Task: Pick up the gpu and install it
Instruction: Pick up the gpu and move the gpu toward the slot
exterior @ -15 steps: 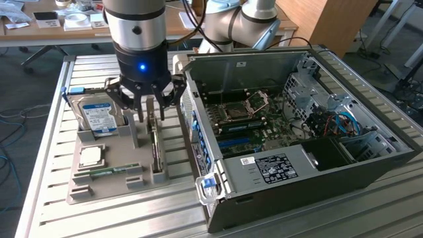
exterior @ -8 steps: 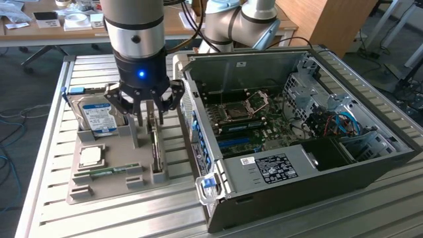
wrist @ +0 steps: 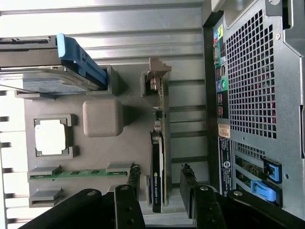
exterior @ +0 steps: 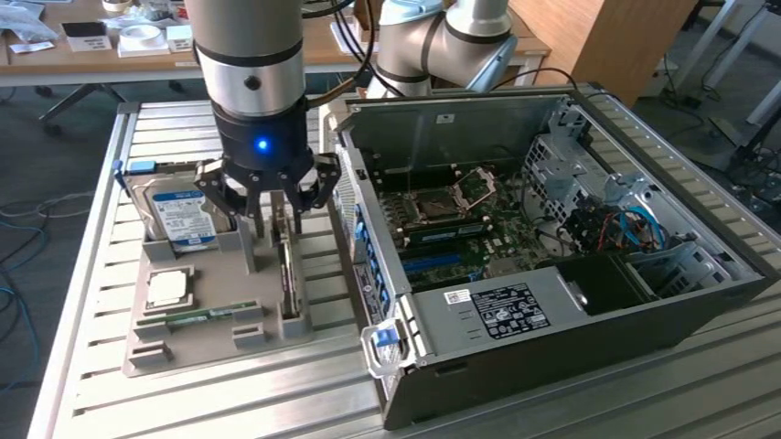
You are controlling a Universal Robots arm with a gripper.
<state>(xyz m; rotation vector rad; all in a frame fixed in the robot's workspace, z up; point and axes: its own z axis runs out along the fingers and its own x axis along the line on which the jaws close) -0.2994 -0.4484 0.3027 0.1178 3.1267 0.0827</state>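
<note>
In the exterior view, a grey tray is seen lying on a slatted metal table. It is set just beside an open computer case at the exterior view's right. The gpu is stood on its long edge in a slot along the tray's edge nearest the case. The gripper is held directly over the card, pointing down, with its 2 fingers spread apart, 1 on each side of the card's upper edge. A hard drive with a blue label is leaned in the tray's far corner, away from the case. A square processor is laid flat by the tray's edge farthest from the case. A green memory stick is laid close to the processor, toward the tray's near edge.

In the wrist view, the gpu is seen edge-on as a thin dark board, with a pale metal bracket at the end farther from the gripper. The 2 black fingers are held open with the card in the gap between them. Bare tray is visible on one side of the card and the slatted table on the other, so nothing is gripped. The case's perforated rear panel is seen along the tray's gpu edge. The hard drive, the processor, the memory stick and a raised grey block are seen across the rest of the tray.
</note>
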